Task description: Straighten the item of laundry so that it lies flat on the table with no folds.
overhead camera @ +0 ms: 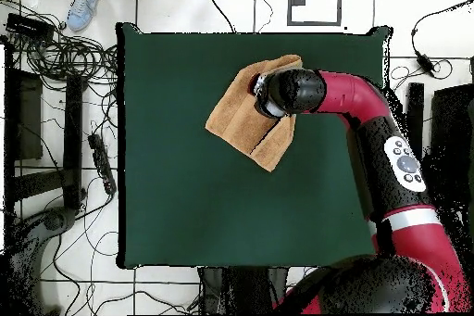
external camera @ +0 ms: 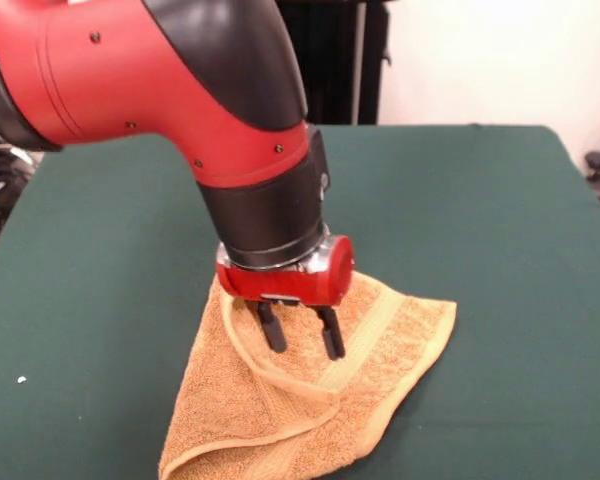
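Note:
The orange-tan terry towel [external camera: 280, 420] lies folded over on the dark green table [external camera: 500, 260], near the front edge in the front view. One layer is doubled over with a ribbed band running diagonally across it. My gripper [external camera: 302, 335] hangs just above the towel's middle, its two black fingers [external camera: 271, 328] apart and holding nothing. In the overhead view the towel [overhead camera: 236, 113] lies near the table's top edge, and the arm's wrist [overhead camera: 289, 92] covers its right part, hiding the gripper.
Cables and gear [overhead camera: 56, 62] lie on the floor left of the table in the overhead view. A person's shoe [overhead camera: 81, 11] shows at the top left. The arm [overhead camera: 389, 145] crosses the table's right side.

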Robot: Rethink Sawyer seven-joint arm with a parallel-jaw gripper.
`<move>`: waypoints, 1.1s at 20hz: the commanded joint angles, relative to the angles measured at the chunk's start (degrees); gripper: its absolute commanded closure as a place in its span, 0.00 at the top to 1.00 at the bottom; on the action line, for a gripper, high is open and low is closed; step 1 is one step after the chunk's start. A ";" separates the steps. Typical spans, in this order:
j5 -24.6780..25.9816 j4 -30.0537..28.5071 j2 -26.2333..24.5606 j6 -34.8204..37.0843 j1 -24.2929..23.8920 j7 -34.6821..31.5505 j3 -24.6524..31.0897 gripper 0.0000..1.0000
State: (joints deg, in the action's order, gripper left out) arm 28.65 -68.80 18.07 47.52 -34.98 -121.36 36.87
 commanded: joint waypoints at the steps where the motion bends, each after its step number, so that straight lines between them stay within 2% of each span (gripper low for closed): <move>1: 2.71 -3.07 -1.99 2.00 2.45 16.73 2.31 1.00; 5: 4.34 -2.17 -0.51 3.39 3.09 15.46 0.38 1.00; 17: 4.75 -2.45 11.55 16.41 2.20 18.46 -0.84 1.00; 22: 5.51 -1.41 12.78 18.93 2.00 19.23 -0.62 1.00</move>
State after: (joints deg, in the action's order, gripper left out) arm 32.03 -68.74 27.60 58.20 -34.61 -121.36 36.31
